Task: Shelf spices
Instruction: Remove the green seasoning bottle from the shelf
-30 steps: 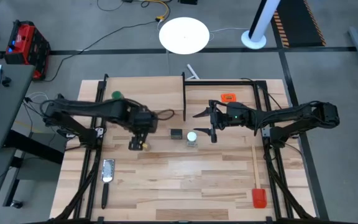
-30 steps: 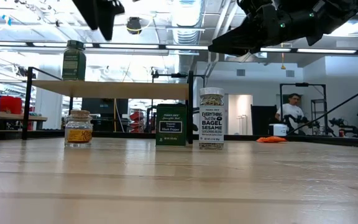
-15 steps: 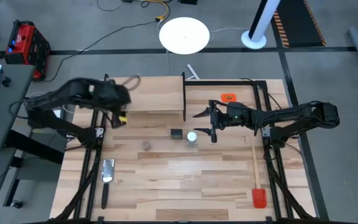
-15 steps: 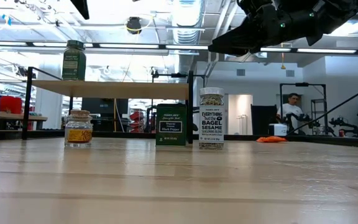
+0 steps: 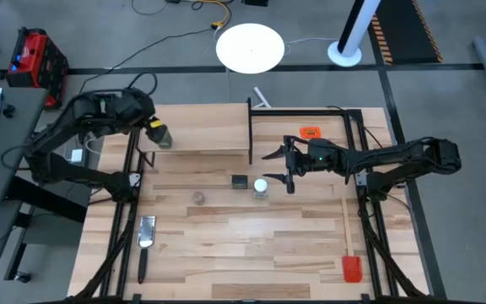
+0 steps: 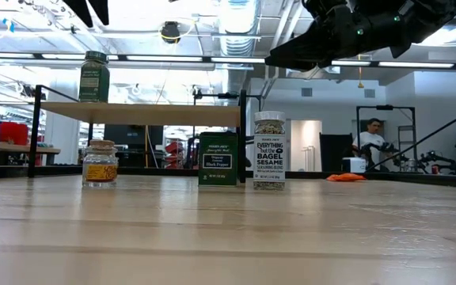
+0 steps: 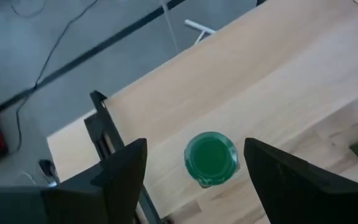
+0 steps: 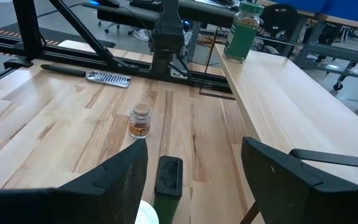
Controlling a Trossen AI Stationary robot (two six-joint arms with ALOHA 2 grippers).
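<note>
My left hand [image 7: 194, 180] hangs part open above the green-lidded jar [image 7: 210, 158] standing on the light-wood shelf [image 5: 201, 128]; my right hand [image 8: 194, 177] waits part open too.

Room: grey floor [image 5: 445, 101] with black cables [image 5: 142, 51]; round white disc [image 5: 251, 46] beyond the tabletop's far edge; white post [image 5: 354, 29] on a round base; red toolbox [image 5: 32, 52]; ceiling strip lights [image 6: 188, 57]; a person [image 6: 373, 138] at the back.

Green-lidded jar [image 6: 94, 77] (upright) on shelf [image 6: 141, 113]
</note>
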